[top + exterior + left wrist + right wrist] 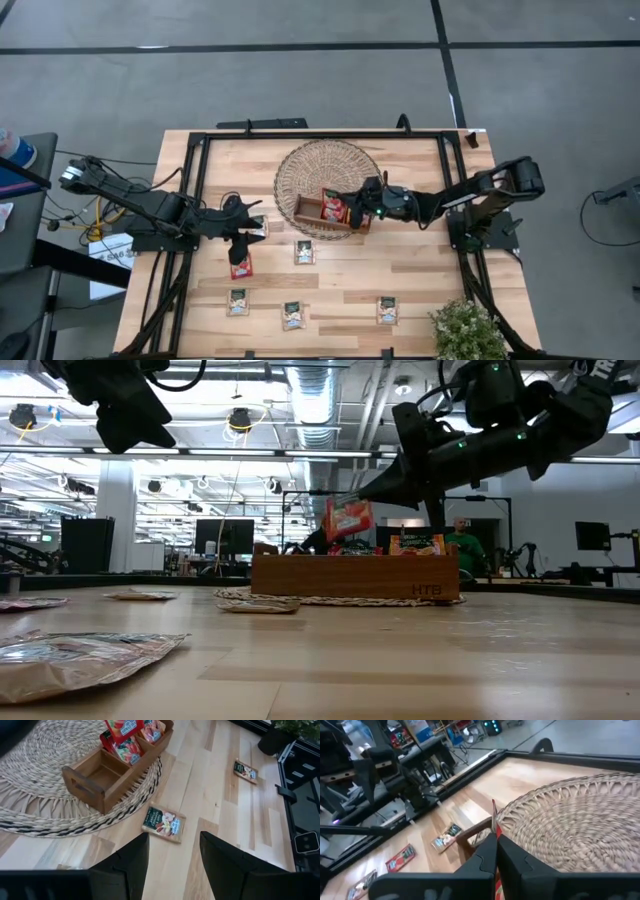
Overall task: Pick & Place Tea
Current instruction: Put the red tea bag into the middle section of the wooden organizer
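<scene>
On the desk [420, 270] we see the tray [322, 223] resting on the woven mat [300, 165] at the middle, the right claw [345, 208] over it, sachets [304, 252] lying before it, and a plant [465, 330] at the front right corner.

Woven round mat [327, 172] lies on the wooden table [420, 275], toward its far middle. Wooden tray [318, 222] sits on the mat's near edge, partly overhanging it. Potted plant [467, 330] well off from the mat, at the table's near right corner. Possibly a person [462, 540] behind the tray, indistinct.
</scene>
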{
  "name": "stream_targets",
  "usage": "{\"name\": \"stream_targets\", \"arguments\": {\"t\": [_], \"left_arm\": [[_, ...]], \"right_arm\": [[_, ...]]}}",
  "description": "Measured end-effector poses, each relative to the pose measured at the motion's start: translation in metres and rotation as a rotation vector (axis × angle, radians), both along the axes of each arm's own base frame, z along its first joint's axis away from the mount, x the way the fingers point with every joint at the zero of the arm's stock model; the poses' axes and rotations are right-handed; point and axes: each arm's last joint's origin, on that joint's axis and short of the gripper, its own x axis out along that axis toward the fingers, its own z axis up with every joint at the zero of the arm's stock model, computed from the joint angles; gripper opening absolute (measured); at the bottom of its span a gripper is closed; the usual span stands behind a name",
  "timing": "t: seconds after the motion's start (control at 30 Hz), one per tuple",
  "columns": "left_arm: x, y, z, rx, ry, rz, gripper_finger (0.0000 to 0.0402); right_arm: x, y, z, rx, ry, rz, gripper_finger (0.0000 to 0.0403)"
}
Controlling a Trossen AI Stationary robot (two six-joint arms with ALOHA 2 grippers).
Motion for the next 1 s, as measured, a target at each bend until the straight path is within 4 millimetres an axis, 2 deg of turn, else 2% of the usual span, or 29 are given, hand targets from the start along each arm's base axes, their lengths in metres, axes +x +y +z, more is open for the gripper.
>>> {"name": "stream_targets", "arguments": {"t": [0.23, 0.37, 0.77, 1.0], "left_arm": [[0.0, 0.0, 0.0, 0.003, 0.0, -0.002, 0.0167], [0.0, 0.0, 0.0, 0.005, 0.0, -0.001, 0.0167], [0.001, 0.0, 0.001, -0.001, -0.016, 0.001, 0.0167], [0.001, 0.0, 0.001, -0.006, -0.015, 0.001, 0.0167]], "right_arm": [[-0.011, 0.009, -0.012, 0.021, 0.033, -0.04, 0.0], [-0.01, 0.014, -0.01, -0.003, 0.01, -0.036, 0.0], [-0.003, 0.014, -0.036, 0.011, 0.026, -0.049, 0.0], [-0.003, 0.014, -0.035, -0.019, 0.034, -0.066, 0.0]]}}
